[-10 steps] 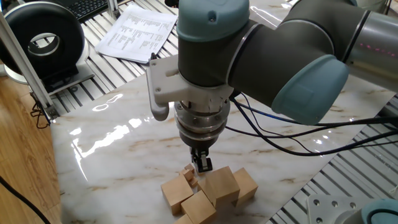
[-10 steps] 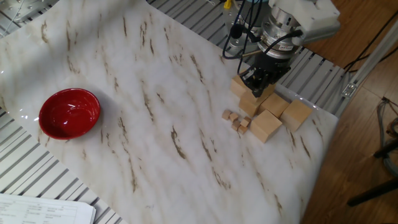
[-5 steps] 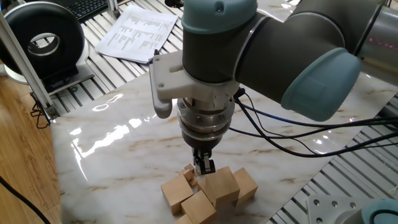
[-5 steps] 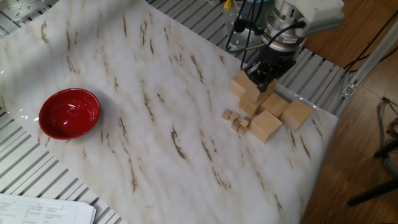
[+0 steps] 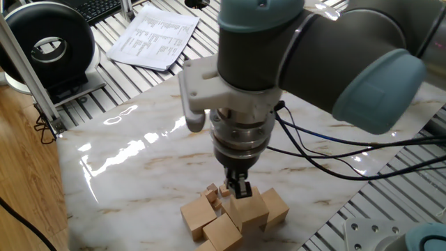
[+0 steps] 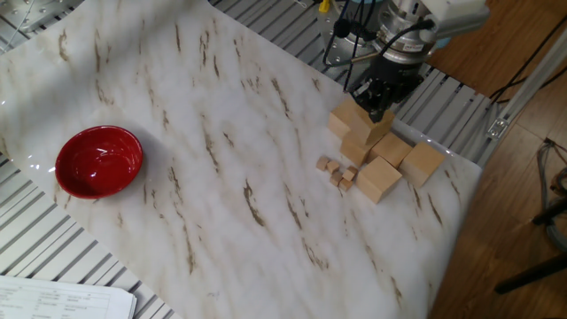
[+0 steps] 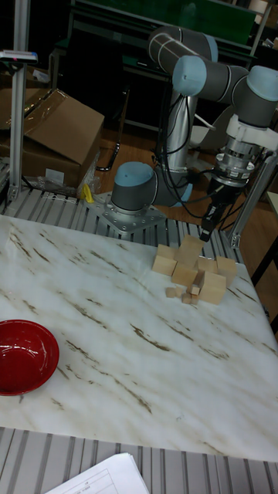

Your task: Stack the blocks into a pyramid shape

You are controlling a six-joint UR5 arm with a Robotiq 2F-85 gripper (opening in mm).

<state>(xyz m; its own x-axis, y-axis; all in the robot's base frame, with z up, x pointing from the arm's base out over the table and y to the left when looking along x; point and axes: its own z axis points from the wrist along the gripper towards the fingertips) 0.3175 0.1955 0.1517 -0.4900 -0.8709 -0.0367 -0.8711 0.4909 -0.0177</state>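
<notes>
Tool [image 6: 376,95] position, compared with a second ago: shifted sideways and risen slightly, now poised just above the raised cube [image 6: 364,123] in the cluster of blocks [image 7: 193,270] at the worktop [image 6: 221,177] edge. You can tell that its jaws stand together. You may judge a cube freshly placed, with the pyramid shape far from complete. Note that the wrist hides the far blocks in one fixed view, and the tiny cubes [image 6: 338,171] blur together.

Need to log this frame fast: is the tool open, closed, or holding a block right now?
Tool: just above the raised block in the cluster, holding nothing visible; it is closed.
</notes>
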